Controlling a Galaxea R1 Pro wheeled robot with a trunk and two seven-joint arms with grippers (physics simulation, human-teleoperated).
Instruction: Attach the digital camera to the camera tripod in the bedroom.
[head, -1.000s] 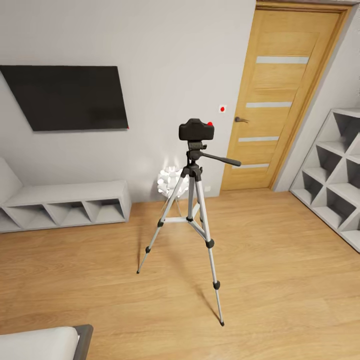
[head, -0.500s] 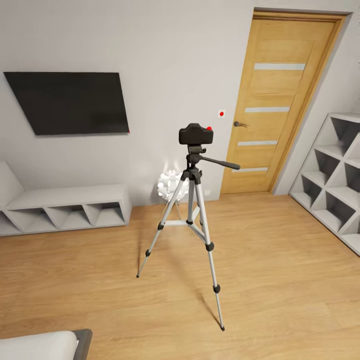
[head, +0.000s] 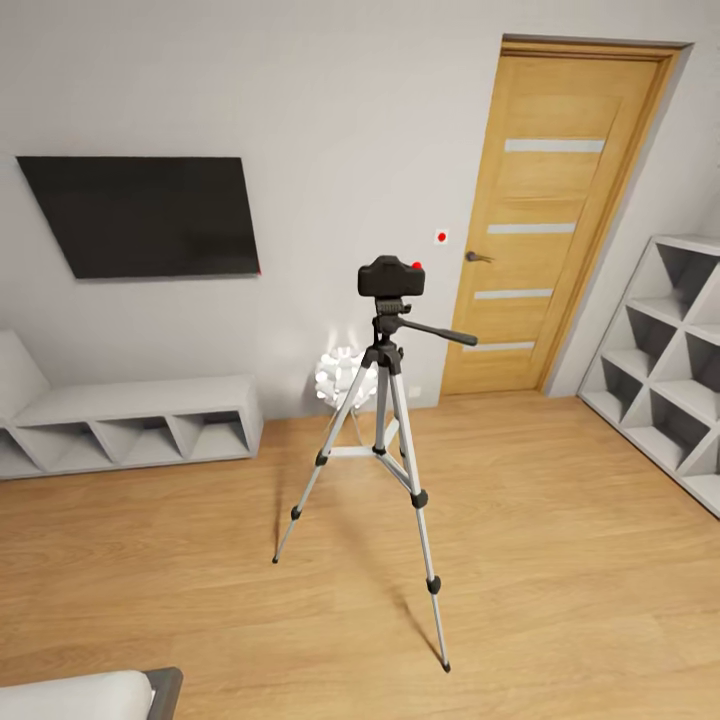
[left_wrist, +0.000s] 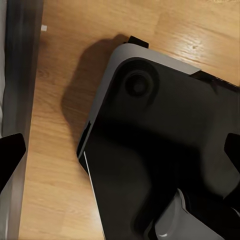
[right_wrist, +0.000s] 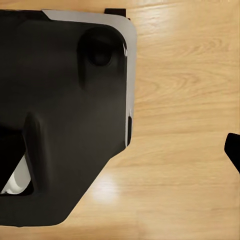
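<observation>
The camera tripod (head: 385, 440) stands on the light wood floor in the middle of the bedroom, its three silver legs spread and its black pan handle (head: 440, 333) pointing right. On its dark grey head sits the digital camera (head: 391, 277), black with a red button on top. In the left wrist view, my left gripper (left_wrist: 120, 160) is open with nothing between its dark fingertips (left_wrist: 10, 152), hanging over my own black base (left_wrist: 165, 150). My right gripper (right_wrist: 120, 155) is open too, one fingertip (right_wrist: 234, 150) showing above the floor.
A black TV (head: 145, 215) hangs on the white wall over a low grey shelf unit (head: 130, 420). A wooden door (head: 550, 220) is at the back right, with a grey cube shelf (head: 670, 360) beside it. A bed corner (head: 100, 695) is near left.
The whole head view has shifted: the room sits a little lower and smaller in the picture, so the camera moved. The tripod and the digital camera on it have stayed put.
</observation>
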